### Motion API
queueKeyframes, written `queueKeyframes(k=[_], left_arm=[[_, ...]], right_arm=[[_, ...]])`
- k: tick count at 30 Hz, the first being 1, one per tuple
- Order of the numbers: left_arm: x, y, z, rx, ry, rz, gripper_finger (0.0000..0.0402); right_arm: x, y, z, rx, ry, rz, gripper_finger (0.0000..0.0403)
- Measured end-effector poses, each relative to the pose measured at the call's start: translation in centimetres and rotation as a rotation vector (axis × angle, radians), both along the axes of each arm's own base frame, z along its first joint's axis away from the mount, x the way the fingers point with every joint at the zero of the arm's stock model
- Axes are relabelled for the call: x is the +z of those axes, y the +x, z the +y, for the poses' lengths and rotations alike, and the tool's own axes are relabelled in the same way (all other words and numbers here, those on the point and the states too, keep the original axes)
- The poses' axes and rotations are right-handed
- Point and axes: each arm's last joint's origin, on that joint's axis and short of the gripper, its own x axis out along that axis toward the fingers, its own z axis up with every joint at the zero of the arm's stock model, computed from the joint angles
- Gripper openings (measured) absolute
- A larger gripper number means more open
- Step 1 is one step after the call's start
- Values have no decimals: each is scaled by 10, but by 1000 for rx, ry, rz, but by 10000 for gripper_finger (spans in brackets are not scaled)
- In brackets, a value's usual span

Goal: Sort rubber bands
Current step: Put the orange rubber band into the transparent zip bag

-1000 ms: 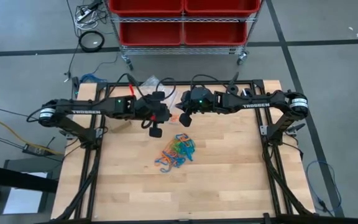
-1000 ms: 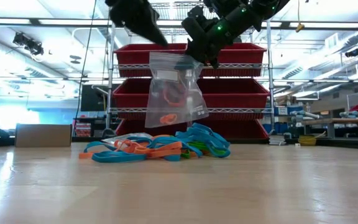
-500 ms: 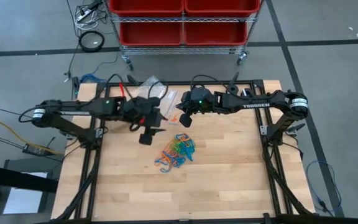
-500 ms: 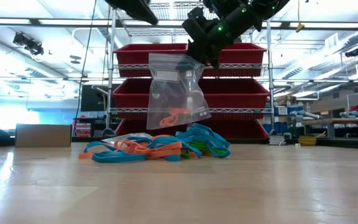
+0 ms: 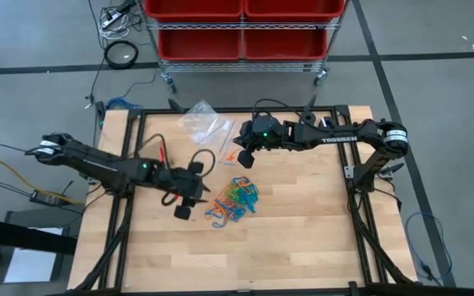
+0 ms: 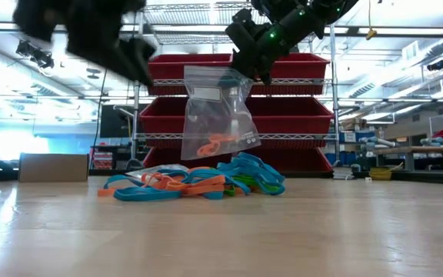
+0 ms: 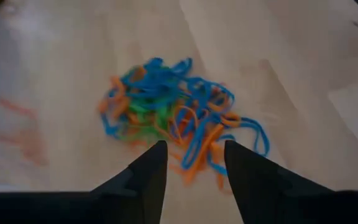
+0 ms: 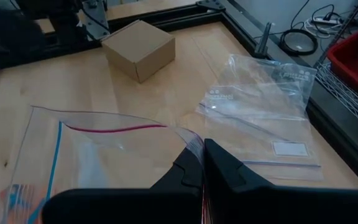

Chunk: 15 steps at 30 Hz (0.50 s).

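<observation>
A tangle of orange, blue and green rubber bands (image 5: 234,201) (image 7: 166,115) lies on the wooden table's middle. My left gripper (image 5: 200,193) (image 7: 194,149) hovers low at the pile's left side, open and empty, its fingers pointing at the bands. My right gripper (image 5: 243,156) (image 6: 241,71) is shut on a clear zip bag (image 6: 218,115) (image 8: 98,168) beyond the pile. Orange bands (image 6: 215,142) lie in the bag's bottom. My right gripper pinches the bag's top edge (image 8: 190,142) at the zip strip between its two fingers, slanting down from the table's right. One lip or both, I cannot tell. The bag hangs below the fingers, clear of the table, its mouth gaping.
More clear bags (image 5: 202,123) (image 8: 263,106) lie flat at the table's far edge. A small cardboard box (image 8: 138,48) stands on the table toward the left. Red bins on a wire rack (image 5: 241,29) stand beyond the table. The near half of the tabletop (image 5: 245,255) is bare wood.
My left gripper has drawn away from the bag's mouth, going down and toward the table's near-left, and now sits beside the pile of bands. The bag and my right gripper have kept still.
</observation>
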Motion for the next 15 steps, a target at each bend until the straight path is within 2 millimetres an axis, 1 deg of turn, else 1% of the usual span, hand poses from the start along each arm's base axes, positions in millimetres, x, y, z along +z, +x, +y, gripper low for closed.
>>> queueKeyframes(k=[3,6,8,11,15], left_arm=[[-38,-11,5,29,-23,-19,167],[-62,-21,13,60,-73,-75,167],[-72,-26,16,54,-104,-97,167],[-82,-28,21,48,-119,-110,167],[-92,-23,24,-4,-152,-88,167]], right_arm=[[0,0,0,9,7,-4,0],[0,0,1,14,11,-5,0],[0,0,1,16,9,-5,0],[0,0,0,15,8,-7,0],[2,1,0,15,6,-21,0]])
